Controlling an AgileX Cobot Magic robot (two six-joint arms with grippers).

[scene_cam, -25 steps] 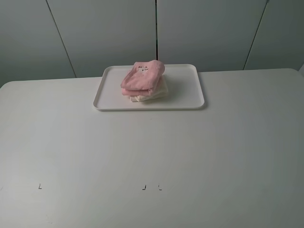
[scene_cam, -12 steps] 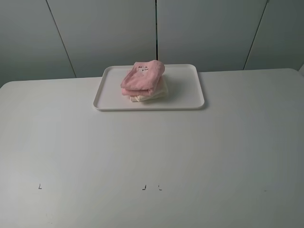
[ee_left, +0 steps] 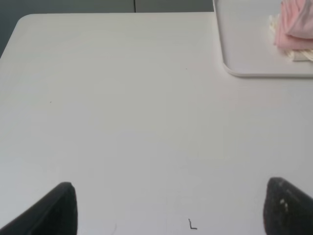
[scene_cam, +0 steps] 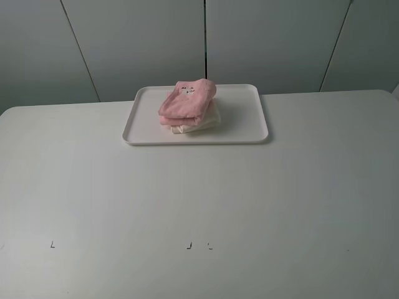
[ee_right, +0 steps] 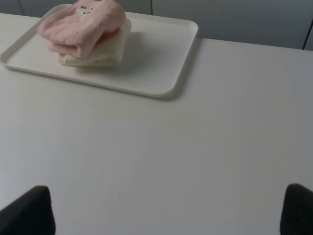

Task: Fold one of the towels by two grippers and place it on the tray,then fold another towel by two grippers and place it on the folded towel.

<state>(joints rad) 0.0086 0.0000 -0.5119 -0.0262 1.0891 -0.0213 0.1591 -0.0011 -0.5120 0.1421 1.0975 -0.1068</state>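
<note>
The white tray [scene_cam: 240, 118] lies at the back middle of the table. On it rests the folded cream towel [scene_cam: 198, 124], and the folded pink towel [scene_cam: 186, 101] sits on top of that. Both arms are out of the exterior high view. In the left wrist view my left gripper [ee_left: 176, 208] stands open over bare table, well short of the tray [ee_left: 244, 44] and the pink towel [ee_left: 296, 24]. The right gripper [ee_right: 164, 213] is open too, over bare table, with the tray [ee_right: 161, 54], pink towel [ee_right: 83, 24] and cream towel [ee_right: 105, 51] farther off.
The white table [scene_cam: 199, 199] carries small black corner marks [scene_cam: 189, 246] near its front edge. Grey wall panels [scene_cam: 262, 37] stand behind the table.
</note>
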